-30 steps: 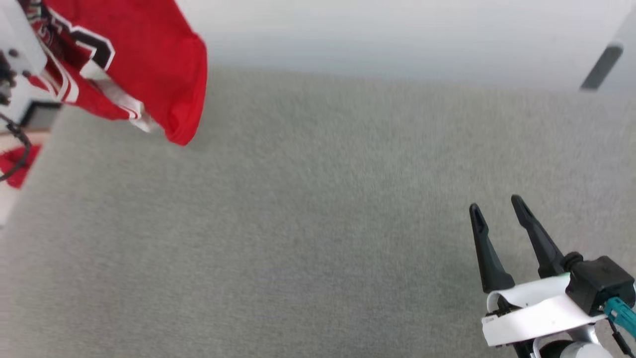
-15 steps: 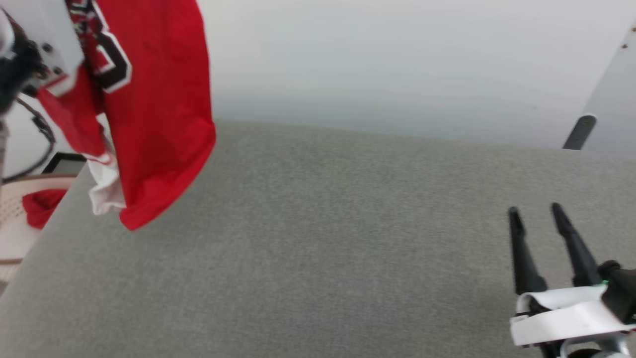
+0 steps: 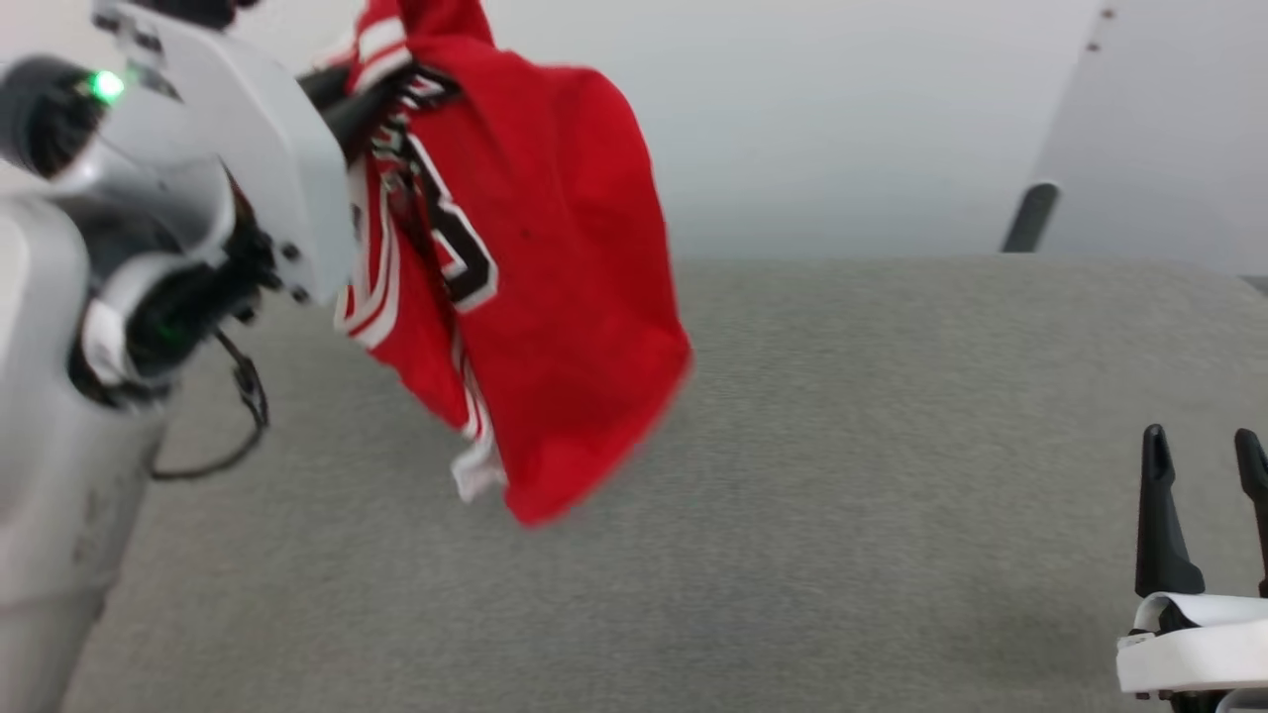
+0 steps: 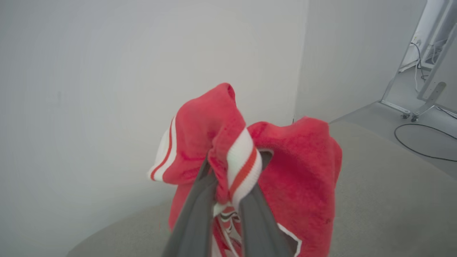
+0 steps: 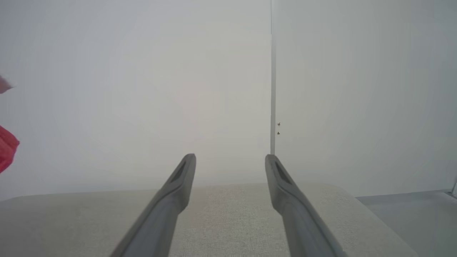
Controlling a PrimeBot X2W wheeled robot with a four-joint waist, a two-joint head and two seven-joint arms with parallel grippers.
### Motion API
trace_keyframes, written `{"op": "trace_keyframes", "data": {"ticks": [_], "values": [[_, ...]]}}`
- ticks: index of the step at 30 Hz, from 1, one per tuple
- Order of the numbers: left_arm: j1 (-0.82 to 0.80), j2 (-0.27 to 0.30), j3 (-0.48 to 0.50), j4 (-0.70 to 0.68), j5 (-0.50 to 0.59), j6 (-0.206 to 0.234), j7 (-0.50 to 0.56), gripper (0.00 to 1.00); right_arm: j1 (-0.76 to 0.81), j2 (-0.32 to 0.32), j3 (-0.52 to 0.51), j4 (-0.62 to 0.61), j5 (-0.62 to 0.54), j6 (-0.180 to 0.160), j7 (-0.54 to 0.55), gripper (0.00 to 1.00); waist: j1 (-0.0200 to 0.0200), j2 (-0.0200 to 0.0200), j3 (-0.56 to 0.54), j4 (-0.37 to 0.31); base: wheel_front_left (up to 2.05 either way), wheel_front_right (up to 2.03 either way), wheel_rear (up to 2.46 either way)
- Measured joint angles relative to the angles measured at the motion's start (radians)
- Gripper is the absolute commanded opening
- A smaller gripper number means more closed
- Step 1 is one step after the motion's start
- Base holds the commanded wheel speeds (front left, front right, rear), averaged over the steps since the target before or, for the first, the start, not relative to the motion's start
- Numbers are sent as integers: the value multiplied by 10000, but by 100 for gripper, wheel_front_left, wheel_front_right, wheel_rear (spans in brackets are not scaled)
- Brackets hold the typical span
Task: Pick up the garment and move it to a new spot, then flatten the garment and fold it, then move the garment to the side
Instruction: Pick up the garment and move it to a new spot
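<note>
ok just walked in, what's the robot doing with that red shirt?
The left gripper is shut on the striped trim of the red jersey and holds it bunched in the air, hanging over the grey padded surface. The right gripper is open and empty at the lower right of the head view. The jersey has not yet been laid out flat or folded.

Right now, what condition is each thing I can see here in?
Red jersey-style shirt with black 23, bunched up, lifted, hanging above the grey fabric surface.
Left tool, shut on the shirt's white-red striped trim.
Right tool, open, holding nothing.
</note>
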Motion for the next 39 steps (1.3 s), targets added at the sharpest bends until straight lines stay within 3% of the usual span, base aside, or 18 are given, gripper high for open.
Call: {"op": "trace_keyframes", "data": {"ticks": [12, 25, 35, 36, 38, 39], "values": [[1479, -295, -487, -1375, -244, 679, 349, 0, -118, 8, 100, 337, 313, 0, -186, 100, 1, 0, 491, -1509, 0, 0, 0], [2854, -422, -1327, 0, -614, 403, 612, 0, -500, 12, 552, 1026, 765, 0, -665, 100, 0, 0, 1393, -2563, 0, 0, 0], [2831, -788, -1875, 1858, -663, -84, 742, 0, -806, 12, 922, 1507, 863, 0, -876, 100, 0, 0, 1604, -2561, 0, 0, 0], [2786, -848, -1927, 2002, -660, -171, 683, 7, -819, 15, 955, 1534, 861, 0, -876, 100, 0, 0, 1599, -2529, 0, 0, 0], [2705, -989, -1996, 2205, -660, -322, 585, 48, -825, 15, 1001, 1576, 838, 0, -880, 100, 0, 0, 1567, -2454, 0, 0, 0], [2674, -1028, -2021, 2278, -667, -395, 537, 86, -826, 15, 1012, 1588, 802, 0, -880, 100, 0, 0, 1535, -2418, 0, 0, 0]]}}
